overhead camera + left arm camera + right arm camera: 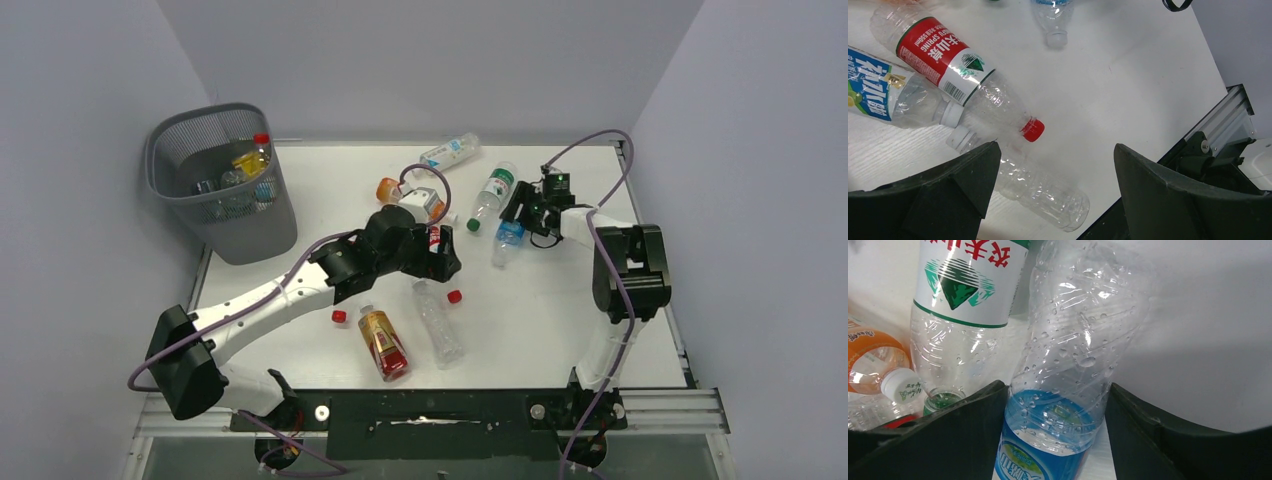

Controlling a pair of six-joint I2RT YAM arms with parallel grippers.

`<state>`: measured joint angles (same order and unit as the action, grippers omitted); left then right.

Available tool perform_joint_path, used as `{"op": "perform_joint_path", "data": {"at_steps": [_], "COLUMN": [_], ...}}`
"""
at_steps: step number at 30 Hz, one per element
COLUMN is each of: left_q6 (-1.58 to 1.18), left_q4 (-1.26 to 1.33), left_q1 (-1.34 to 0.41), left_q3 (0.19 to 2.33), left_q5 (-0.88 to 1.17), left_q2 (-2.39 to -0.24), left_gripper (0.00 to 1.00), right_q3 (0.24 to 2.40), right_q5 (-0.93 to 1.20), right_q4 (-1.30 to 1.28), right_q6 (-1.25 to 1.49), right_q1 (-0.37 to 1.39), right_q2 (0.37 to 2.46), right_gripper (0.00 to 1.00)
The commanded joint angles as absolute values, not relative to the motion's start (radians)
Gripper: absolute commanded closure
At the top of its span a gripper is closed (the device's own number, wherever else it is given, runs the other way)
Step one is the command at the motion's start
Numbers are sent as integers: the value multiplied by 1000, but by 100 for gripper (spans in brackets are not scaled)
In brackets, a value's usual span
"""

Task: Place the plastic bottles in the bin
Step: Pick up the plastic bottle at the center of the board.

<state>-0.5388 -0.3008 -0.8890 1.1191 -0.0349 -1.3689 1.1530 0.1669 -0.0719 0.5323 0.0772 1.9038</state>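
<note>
The grey mesh bin [222, 215] stands at the far left corner of the table [560, 320], with bottles inside. My right claw [1055, 390] pinches the blue-labelled bottle [1068, 340], clear and droplet-beaded, on the table's right. My left claw [1055, 147] hangs spread above a red-capped bottle [943, 57].

Bottles [240, 170] in the bin [250, 228], upper left, blur behind mesh; the right wrist view's bottom edge cuts the blue-labelled bottle [1068, 365]
</note>
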Motion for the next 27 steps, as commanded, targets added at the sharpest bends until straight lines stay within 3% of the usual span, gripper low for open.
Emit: {"op": "perform_joint_path", "data": {"at_steps": [1,4,15,27], "left_q6": [-538,-537,-549,-553], "left_q4": [-228,-214,-126,-55], "left_q1": [-897,-903,-936,-975], "left_q3": [1171,1175,1132,1116], "left_q5": [8,24,87,94], "left_q2": [-1387,-1401,-1439,-1458], "left_gripper": [16,16,16,16], "right_q3": [1094,1032,715,666], "right_q5": [176,179,158,146], "right_q4": [-18,-8,-34,-132], "right_q6": [526,523,522,534], "right_q1": [71,74,129,194], "right_q2": [1830,1774,1363,1146], "right_gripper": [36,41,42,41]}}
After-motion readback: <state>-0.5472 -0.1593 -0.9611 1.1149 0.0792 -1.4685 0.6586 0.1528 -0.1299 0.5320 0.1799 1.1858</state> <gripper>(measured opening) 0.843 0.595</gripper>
